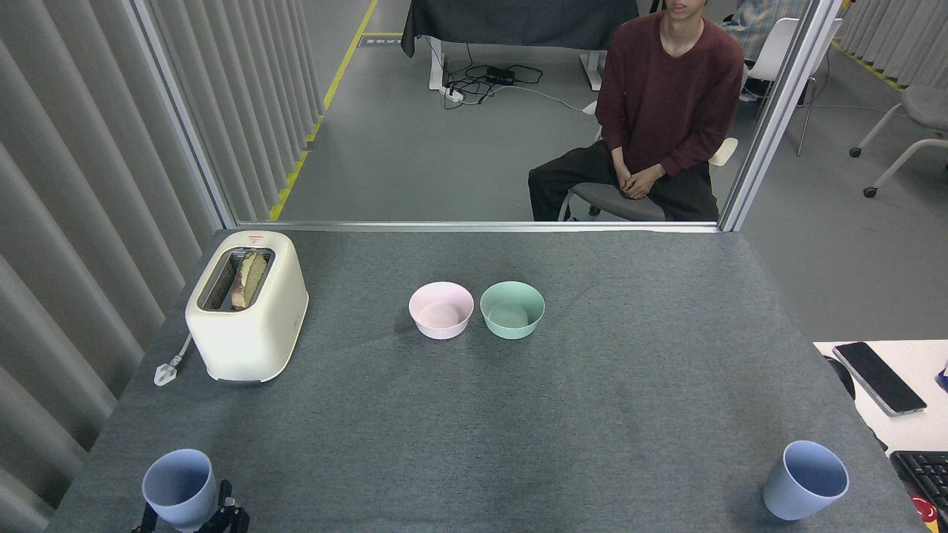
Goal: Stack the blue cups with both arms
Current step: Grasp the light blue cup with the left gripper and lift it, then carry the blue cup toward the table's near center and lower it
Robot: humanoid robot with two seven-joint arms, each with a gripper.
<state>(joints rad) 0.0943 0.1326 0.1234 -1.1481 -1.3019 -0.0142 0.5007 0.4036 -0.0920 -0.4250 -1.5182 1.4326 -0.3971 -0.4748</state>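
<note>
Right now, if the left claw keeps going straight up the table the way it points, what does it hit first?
The left blue cup: the left claw sits at its base, fingers either side, contact unclear. Beyond the cup, probably the toaster; depth is hard to judge. The claw is cut off by the frame edge.

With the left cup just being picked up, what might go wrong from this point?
1. The left gripper sits at the base of the left blue cup, right at the view's bottom edge, so the hold is hard to check; a low grip may let it tip.
2. The right blue cup stands close to the table's near right corner and may be knocked off when reached for.
</note>
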